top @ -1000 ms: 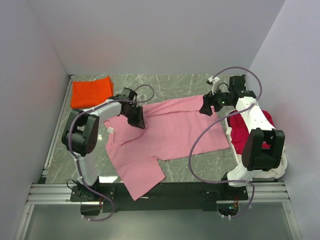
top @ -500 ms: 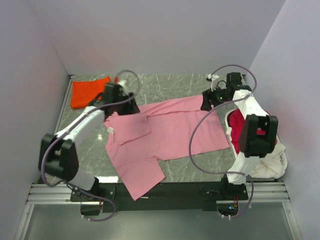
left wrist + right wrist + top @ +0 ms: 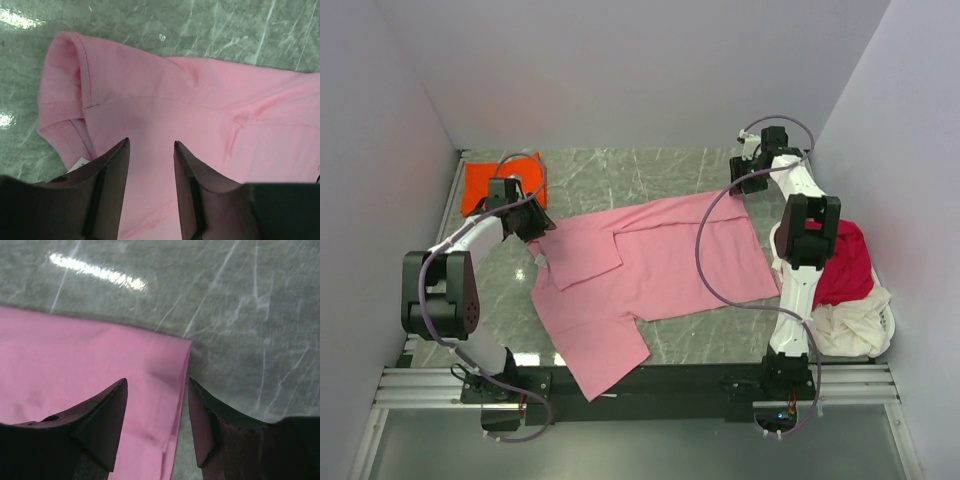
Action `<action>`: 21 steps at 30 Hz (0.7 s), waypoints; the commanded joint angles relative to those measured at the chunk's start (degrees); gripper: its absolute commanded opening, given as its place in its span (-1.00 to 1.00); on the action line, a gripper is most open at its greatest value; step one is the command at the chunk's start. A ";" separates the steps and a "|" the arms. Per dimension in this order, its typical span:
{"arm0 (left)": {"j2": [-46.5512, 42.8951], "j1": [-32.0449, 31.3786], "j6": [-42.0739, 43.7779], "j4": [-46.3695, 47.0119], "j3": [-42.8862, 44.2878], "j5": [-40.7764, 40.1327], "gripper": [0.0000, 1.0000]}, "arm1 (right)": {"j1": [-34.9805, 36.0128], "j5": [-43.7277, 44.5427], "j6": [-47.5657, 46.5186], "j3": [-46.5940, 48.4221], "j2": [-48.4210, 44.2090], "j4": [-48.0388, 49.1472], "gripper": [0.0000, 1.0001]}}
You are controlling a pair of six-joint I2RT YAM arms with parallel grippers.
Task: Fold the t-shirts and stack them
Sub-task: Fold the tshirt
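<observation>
A light pink t-shirt [image 3: 660, 265] lies spread on the marble table, with its left part folded over. My left gripper [image 3: 534, 226] hangs open just over the shirt's far left edge. In the left wrist view the gripper [image 3: 150, 145] has pink cloth [image 3: 200, 100] under it and nothing between the fingers. My right gripper [image 3: 741, 185] is open at the shirt's far right corner. In the right wrist view the gripper [image 3: 157, 382] straddles the pink hem edge [image 3: 75, 355]. A folded orange-red t-shirt [image 3: 482, 190] sits at the far left, partly behind the left arm.
A crimson t-shirt [image 3: 848, 265] and a cream t-shirt [image 3: 852, 325] lie heaped at the right wall, beside the right arm's base. Walls close in the left, far and right sides. Bare marble [image 3: 650, 170] shows beyond the pink shirt.
My left gripper has swung left from the left part of the pink shirt to its far left edge. My right gripper has moved a little farther back to the shirt's far right corner.
</observation>
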 commanded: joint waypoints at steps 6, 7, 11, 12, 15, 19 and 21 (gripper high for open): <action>3.52 0.14 -1.93 2.63 1.06 -0.51 -0.10 | -0.34 1.84 2.39 6.38 4.04 -5.26 -0.08; 4.05 0.14 -1.93 2.63 1.24 -0.69 -0.16 | -0.34 1.67 2.48 6.38 4.39 -5.27 -0.12; 6.52 0.14 -2.45 2.90 0.98 -0.95 -0.22 | -0.34 0.70 2.92 7.78 5.27 -5.62 -0.59; 7.30 0.14 -2.54 3.07 0.89 -0.95 -0.24 | -0.34 0.79 3.09 8.31 5.45 -5.62 -0.80; 9.06 1.98 -2.63 3.07 1.15 -1.22 -0.37 | -0.34 2.71 3.97 10.15 6.06 -4.30 -0.97; 10.12 2.43 -2.63 3.25 1.42 -2.36 -0.45 | -0.34 5.44 5.55 12.96 6.59 -1.49 -1.00; 10.74 2.51 -2.54 3.25 1.85 -2.97 -0.46 | -0.25 5.53 5.91 14.81 7.20 -1.57 -1.00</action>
